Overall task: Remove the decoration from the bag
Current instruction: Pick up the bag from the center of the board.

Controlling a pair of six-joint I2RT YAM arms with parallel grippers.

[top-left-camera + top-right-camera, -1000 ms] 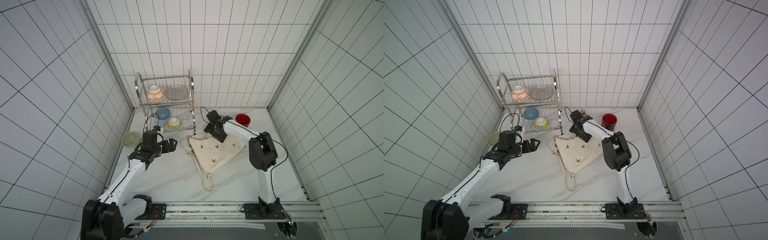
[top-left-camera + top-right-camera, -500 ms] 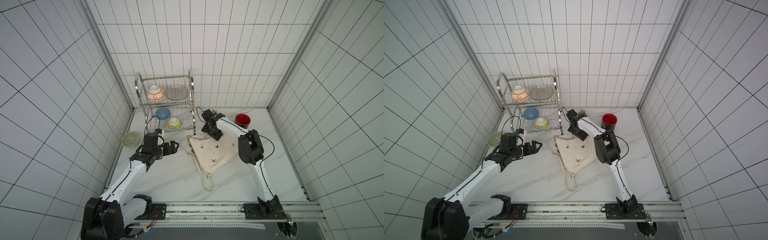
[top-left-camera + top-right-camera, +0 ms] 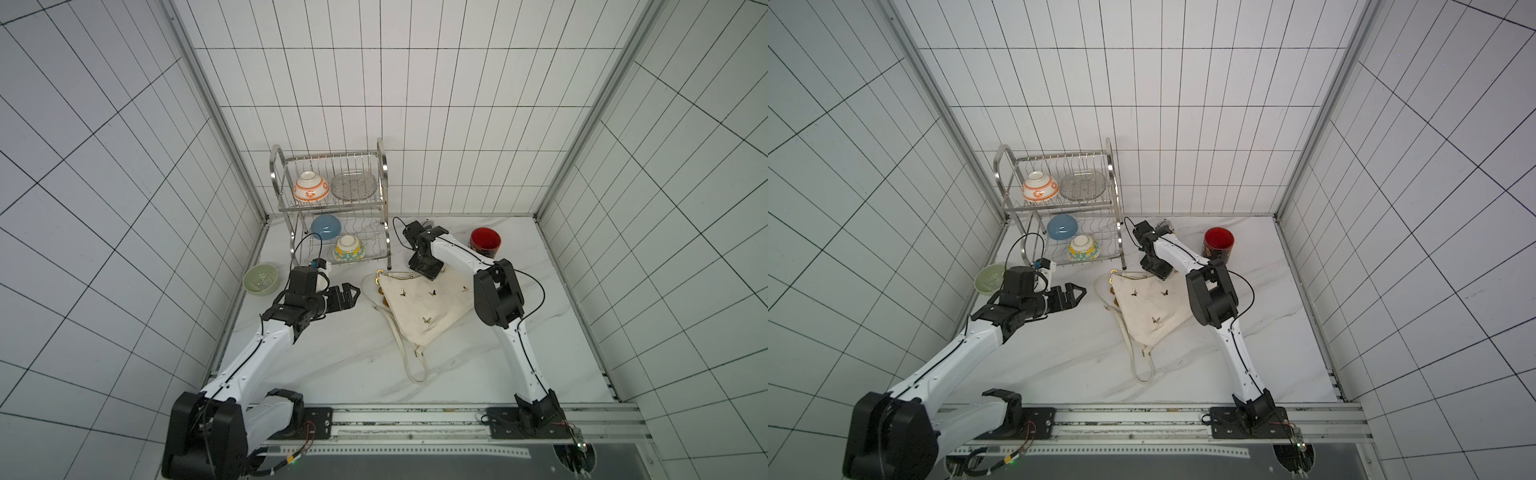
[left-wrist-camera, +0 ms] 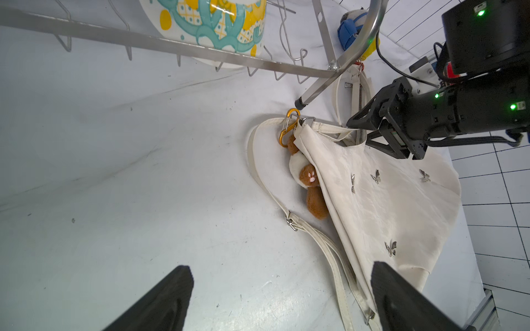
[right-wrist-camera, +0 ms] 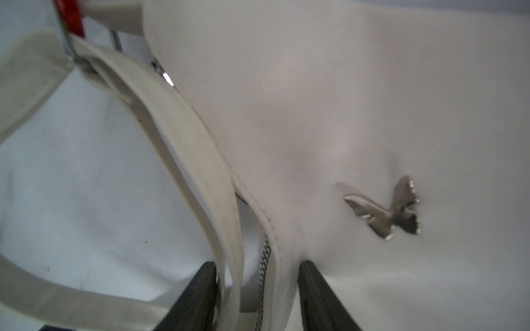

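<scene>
Right pincer (image 5: 258, 266) astride bag (image 5: 344, 114) rim; left pincer (image 4: 281, 268) spread wide

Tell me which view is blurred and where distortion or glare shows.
Right wrist view: soft and smeared across the bag, its metal butterfly glinting. Left wrist view: sharp on the plush decoration, highlights on the rack. In both top views: even light, faint shadows, wall tiles splaying outward under the wide lens.

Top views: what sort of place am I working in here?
Likely a mock kitchen built as a robot test cell: white tiled walls, a steel dish rack holding bowls, and a marble-look tabletop.
</scene>
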